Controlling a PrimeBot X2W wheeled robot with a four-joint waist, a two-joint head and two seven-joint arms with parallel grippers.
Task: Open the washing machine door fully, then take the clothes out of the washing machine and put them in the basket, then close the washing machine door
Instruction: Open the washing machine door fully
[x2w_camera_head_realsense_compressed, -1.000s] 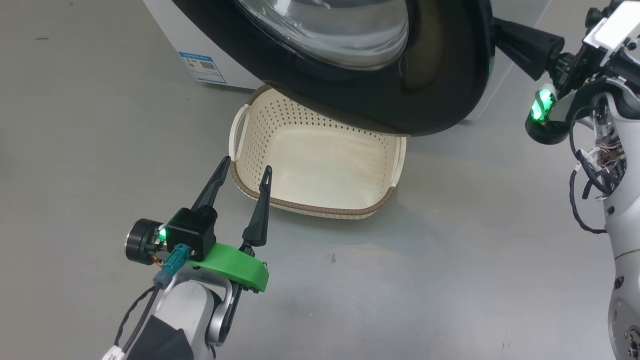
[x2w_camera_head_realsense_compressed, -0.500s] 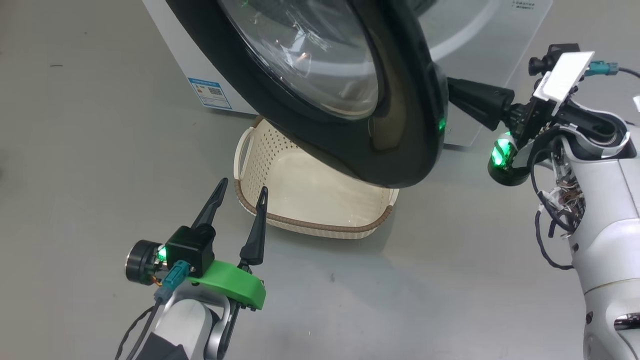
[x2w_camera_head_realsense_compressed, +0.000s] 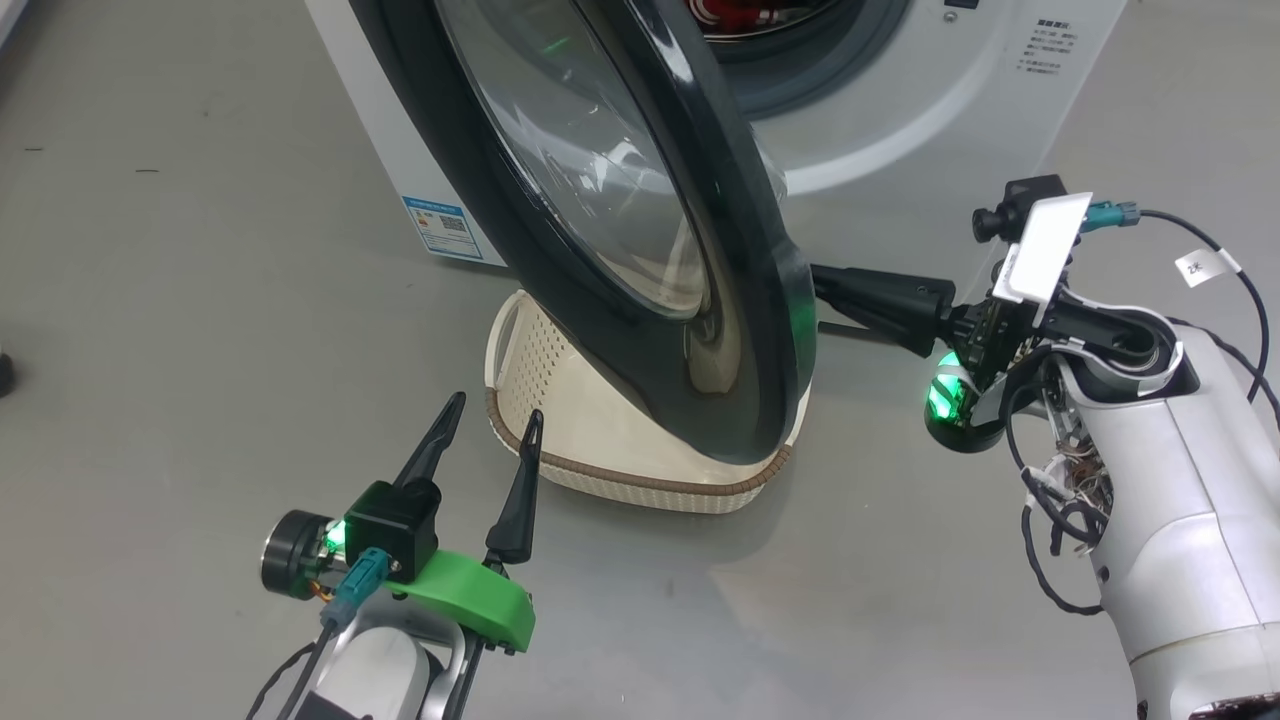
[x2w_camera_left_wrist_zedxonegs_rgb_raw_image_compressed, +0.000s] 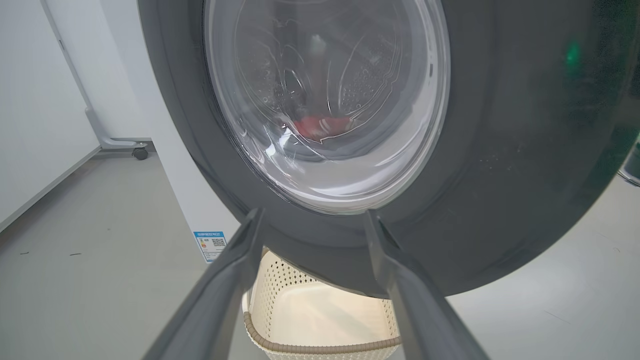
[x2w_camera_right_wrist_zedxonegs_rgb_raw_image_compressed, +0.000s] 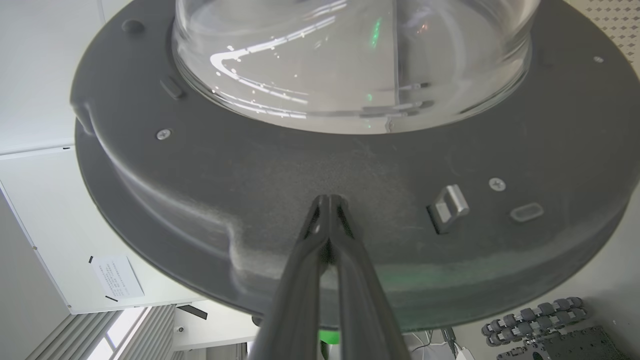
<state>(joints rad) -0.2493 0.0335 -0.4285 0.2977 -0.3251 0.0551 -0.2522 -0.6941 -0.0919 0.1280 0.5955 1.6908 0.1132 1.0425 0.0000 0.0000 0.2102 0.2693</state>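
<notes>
The washing machine door (x2w_camera_head_realsense_compressed: 640, 250), with its black rim and bulging glass, stands partly open over the basket (x2w_camera_head_realsense_compressed: 640, 480). My right gripper (x2w_camera_head_realsense_compressed: 822, 287) is shut and empty. Its joined tips (x2w_camera_right_wrist_zedxonegs_rgb_raw_image_compressed: 329, 200) press on the door's grey inner face (x2w_camera_right_wrist_zedxonegs_rgb_raw_image_compressed: 250, 170), left of the metal latch (x2w_camera_right_wrist_zedxonegs_rgb_raw_image_compressed: 448, 207). My left gripper (x2w_camera_head_realsense_compressed: 495, 410) is open near the basket's front left corner, holding nothing. In the left wrist view the left gripper (x2w_camera_left_wrist_zedxonegs_rgb_raw_image_compressed: 312, 216) points at the door's outer rim (x2w_camera_left_wrist_zedxonegs_rgb_raw_image_compressed: 500, 175). Red clothes (x2w_camera_head_realsense_compressed: 745, 10) lie in the drum of the washing machine (x2w_camera_head_realsense_compressed: 900, 130); they also show through the glass as red clothes (x2w_camera_left_wrist_zedxonegs_rgb_raw_image_compressed: 320, 126).
The cream basket (x2w_camera_left_wrist_zedxonegs_rgb_raw_image_compressed: 320, 320) sits on the grey floor right before the machine, partly under the door. A blue sticker (x2w_camera_head_realsense_compressed: 441, 228) marks the washer's lower front. A wheeled stand foot (x2w_camera_left_wrist_zedxonegs_rgb_raw_image_compressed: 125, 146) is by the far wall. Open floor lies left and right.
The door has swung further open toward the left, with my shut right gripper following against its inner side. The head camera has shifted too. My left gripper has kept its place, open.
</notes>
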